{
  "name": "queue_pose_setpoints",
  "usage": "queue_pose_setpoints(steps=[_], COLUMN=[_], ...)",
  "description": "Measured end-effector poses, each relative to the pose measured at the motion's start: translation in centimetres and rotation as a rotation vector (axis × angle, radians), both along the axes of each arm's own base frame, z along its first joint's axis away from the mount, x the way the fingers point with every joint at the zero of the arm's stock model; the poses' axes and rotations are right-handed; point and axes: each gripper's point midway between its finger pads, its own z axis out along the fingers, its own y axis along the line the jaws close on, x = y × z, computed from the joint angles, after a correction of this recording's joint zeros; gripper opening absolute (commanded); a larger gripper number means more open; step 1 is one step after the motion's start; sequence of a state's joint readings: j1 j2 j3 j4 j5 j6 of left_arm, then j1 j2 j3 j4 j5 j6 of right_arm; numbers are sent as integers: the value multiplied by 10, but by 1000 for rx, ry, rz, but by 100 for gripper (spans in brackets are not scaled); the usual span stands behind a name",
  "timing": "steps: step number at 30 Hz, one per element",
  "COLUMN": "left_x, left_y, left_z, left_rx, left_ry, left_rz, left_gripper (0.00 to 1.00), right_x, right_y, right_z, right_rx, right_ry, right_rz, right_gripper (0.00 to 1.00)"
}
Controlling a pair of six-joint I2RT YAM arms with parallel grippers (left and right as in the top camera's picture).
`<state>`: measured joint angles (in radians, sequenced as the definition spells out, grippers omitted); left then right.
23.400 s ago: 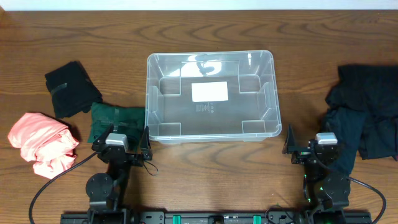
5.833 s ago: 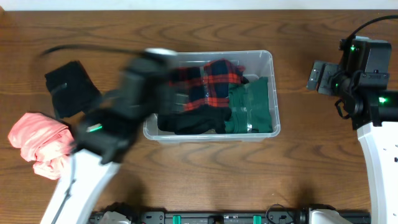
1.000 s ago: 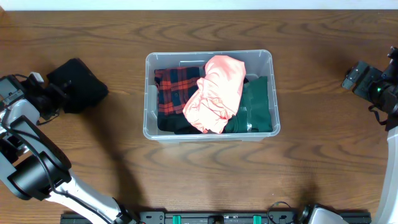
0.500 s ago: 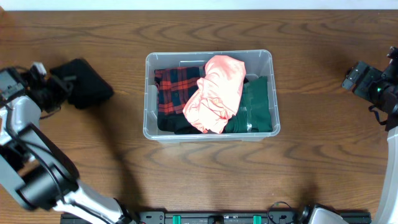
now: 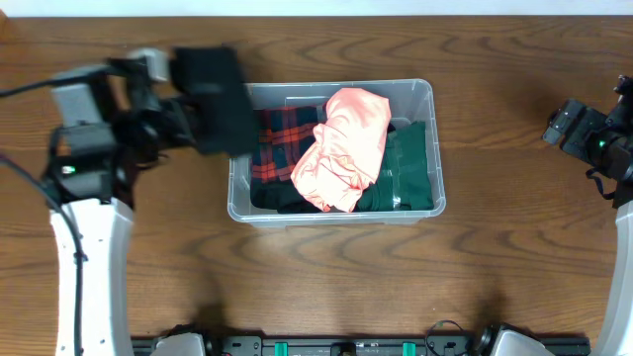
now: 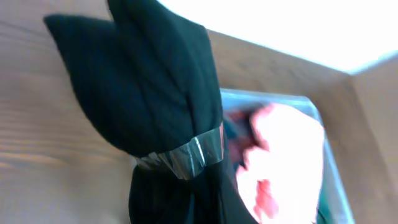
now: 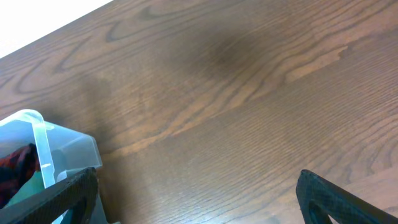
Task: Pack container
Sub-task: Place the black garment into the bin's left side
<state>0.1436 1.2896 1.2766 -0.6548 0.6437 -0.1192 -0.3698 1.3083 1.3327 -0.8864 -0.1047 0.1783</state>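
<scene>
At the upper left of the overhead view, the left gripper (image 5: 183, 99) has its fingers closed on a black cloth bundle (image 5: 216, 94). It is held above the left rim of the container (image 5: 336, 85), which sits mid-frame on the tabletop (image 5: 316, 277). Inside lie a plaid cloth (image 5: 282, 138), a pink cloth (image 5: 341, 148) and a green cloth (image 5: 406, 168). At far right, the right gripper (image 5: 569, 124) has its fingers (image 7: 339, 196) spread wide, gripping nothing.

The cloth bundle (image 6: 155, 106) at the left gripper (image 5: 176, 117) is plain black, ringed by a glossy clear tape band (image 6: 186, 155). Beyond that gripper, the see-through container (image 5: 336, 215) shows a red-and-black plaid garment (image 5: 282, 138), a salmon-pink garment (image 5: 346, 148) and a dark green garment (image 5: 406, 168). The table (image 5: 326, 287) is brown wood grain.
</scene>
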Motion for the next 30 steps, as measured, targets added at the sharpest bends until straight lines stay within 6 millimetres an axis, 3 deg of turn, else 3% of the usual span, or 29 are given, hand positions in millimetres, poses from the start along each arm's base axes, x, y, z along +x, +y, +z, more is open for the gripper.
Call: queue_pose_setpoints(steps=[5, 9, 11, 12, 13, 17, 21, 24, 26, 28, 30], left_x=[-21, -25, -25, -25, -25, -22, -19, -13, -5, 3, 5], left_y=[-56, -79, -82, -83, -84, -80, -69, -53, -42, -31, -24], left_z=[-21, -47, -60, -70, -77, -98, -101, -86, -61, -19, 21], left_rx=[2, 4, 5, 7, 9, 27, 91, 177, 230, 275, 288], left_ry=[101, 195, 245, 276, 300, 365, 361, 302, 217, 78, -49], left_rz=[-170, -241, -252, -258, -262, -251, -205, -139, -84, -18, 31], left_gripper=[6, 6, 13, 33, 44, 58, 59, 59, 59, 57, 36], right_x=[-1, -1, -2, -2, -2, -2, -3, -3, -3, -3, -3], right_y=[0, 1, 1, 1, 1, 1, 1, 1, 1, 1, 1], right_z=[-1, -1, -1, -2, -2, -2, -2, -2, -2, -2, -2], right_rx=[1, 3, 3, 4, 4, 5, 6, 6, 6, 6, 5], right_ry=[4, 7, 9, 10, 11, 13, 13, 13, 13, 13, 13], right_rz=[0, 0, 0, 0, 0, 0, 0, 0, 0, 0, 1], right_gripper=[99, 99, 99, 99, 99, 99, 99, 99, 99, 99, 99])
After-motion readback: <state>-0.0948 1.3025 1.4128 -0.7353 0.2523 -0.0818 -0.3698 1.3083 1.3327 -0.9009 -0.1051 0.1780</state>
